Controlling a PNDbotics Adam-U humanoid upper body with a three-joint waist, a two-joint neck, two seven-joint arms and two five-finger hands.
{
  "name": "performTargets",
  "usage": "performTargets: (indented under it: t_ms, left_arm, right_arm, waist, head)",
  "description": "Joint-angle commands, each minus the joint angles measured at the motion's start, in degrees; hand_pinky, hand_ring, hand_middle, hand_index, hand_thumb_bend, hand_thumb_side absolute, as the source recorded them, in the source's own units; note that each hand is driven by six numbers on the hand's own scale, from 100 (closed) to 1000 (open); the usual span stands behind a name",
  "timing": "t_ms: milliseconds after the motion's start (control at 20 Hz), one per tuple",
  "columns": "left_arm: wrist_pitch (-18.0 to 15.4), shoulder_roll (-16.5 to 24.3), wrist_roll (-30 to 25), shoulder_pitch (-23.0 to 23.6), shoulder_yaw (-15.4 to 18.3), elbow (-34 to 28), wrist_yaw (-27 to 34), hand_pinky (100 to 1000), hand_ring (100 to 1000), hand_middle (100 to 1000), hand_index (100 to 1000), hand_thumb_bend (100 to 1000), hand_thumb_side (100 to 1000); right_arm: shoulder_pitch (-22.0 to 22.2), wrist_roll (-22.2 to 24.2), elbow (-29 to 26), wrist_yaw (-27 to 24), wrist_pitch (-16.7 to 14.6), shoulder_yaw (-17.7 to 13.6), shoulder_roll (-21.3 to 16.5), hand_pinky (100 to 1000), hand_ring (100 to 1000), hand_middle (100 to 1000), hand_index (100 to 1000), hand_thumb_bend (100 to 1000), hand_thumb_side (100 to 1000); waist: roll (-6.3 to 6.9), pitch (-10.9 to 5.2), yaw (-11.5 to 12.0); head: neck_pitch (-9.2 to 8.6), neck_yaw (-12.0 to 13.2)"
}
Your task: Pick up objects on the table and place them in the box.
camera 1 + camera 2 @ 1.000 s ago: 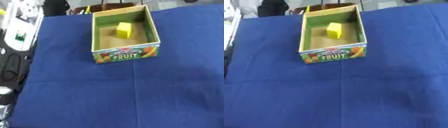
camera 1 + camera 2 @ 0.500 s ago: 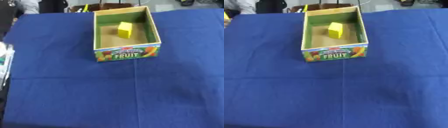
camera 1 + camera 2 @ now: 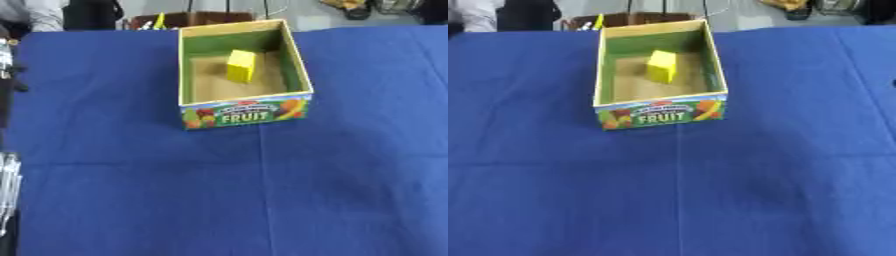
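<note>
A cardboard box (image 3: pixel 246 114) with "FRUIT" printed on its front wall stands open on the blue tablecloth (image 3: pixel 262 190), at the far middle. Its inner walls are green and its floor is tan. A yellow block (image 3: pixel 241 66) stands inside it, towards the back. No loose object shows on the cloth. A thin black and silver strip of my left arm and hand (image 3: pixel 7 187) shows along the left edge in the left eye view, well away from the box. My right hand shows in neither view.
Beyond the table's far edge stand a dark chair back (image 3: pixel 90 14) and a brown box (image 3: pixel 206 19) with cables. A person's pale sleeve (image 3: pixel 42 12) shows at the far left corner.
My left arm, a wide black and white shape at the left a second ago, has drawn back to a thin strip at the edge. The box and yellow block have not moved.
</note>
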Motion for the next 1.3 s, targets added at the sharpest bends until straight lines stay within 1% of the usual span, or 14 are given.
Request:
performTargets:
  t_ms: [50, 650, 850, 1050, 1150, 1300]
  left_arm:
    - [-0.05, -0.29, 0.08, -0.12, 0.68, -0.68, 1.47, 383, 527, 561, 723, 280, 795]
    - [-0.32, -4.15, 0.03, 0.81, 0.64, -1.33, 3.58, 380, 517, 550, 710, 245, 770]
    - [-0.33, -4.79, -0.14, 1.14, 0.43, -1.29, 3.81, 379, 516, 549, 709, 243, 769]
    - [-0.19, -5.32, -0.47, 1.62, 0.16, -0.88, 4.02, 378, 516, 549, 709, 240, 765]
    - [-0.16, -5.72, -0.50, 1.77, 0.21, -0.73, 4.11, 378, 516, 549, 708, 238, 763]
    - [-0.12, -5.83, -0.37, 1.95, 0.27, -0.68, 4.09, 378, 516, 548, 708, 238, 764]
  right_arm:
    - [-0.40, -0.24, -0.89, -0.01, -0.17, -0.56, -0.41, 781, 863, 681, 754, 100, 855]
    - [-0.18, -0.66, -0.89, 0.07, -0.05, -0.96, -0.16, 780, 862, 679, 754, 100, 854]
    - [-0.11, -0.79, -0.89, 0.14, -0.01, -1.08, -0.11, 780, 861, 678, 754, 100, 854]
    - [-0.10, -0.68, -0.89, 0.21, 0.04, -0.97, -0.02, 781, 862, 678, 755, 100, 855]
    - [-0.14, -0.58, -0.89, 0.25, 0.01, -0.93, 0.01, 781, 862, 678, 755, 100, 854]
    - [-0.10, -0.62, -0.89, 0.34, 0.05, -1.01, 0.02, 781, 862, 678, 755, 100, 855]
  waist:
    - [-0.17, -0.71, 0.13]
    - [-0.60, -0.87, 0.69]
    - [-0.69, -0.89, 0.94]
    - [-0.80, -0.73, 1.09]
    - [-0.84, -0.65, 1.11]
    - [-0.78, -0.60, 1.14]
  head:
    - [-0.83, 0.25]
    - [-0.81, -0.67]
    - [-0.88, -2.10]
    - [-1.44, -4.08]
    - [-1.58, -4.55]
    - [-1.60, -4.58]
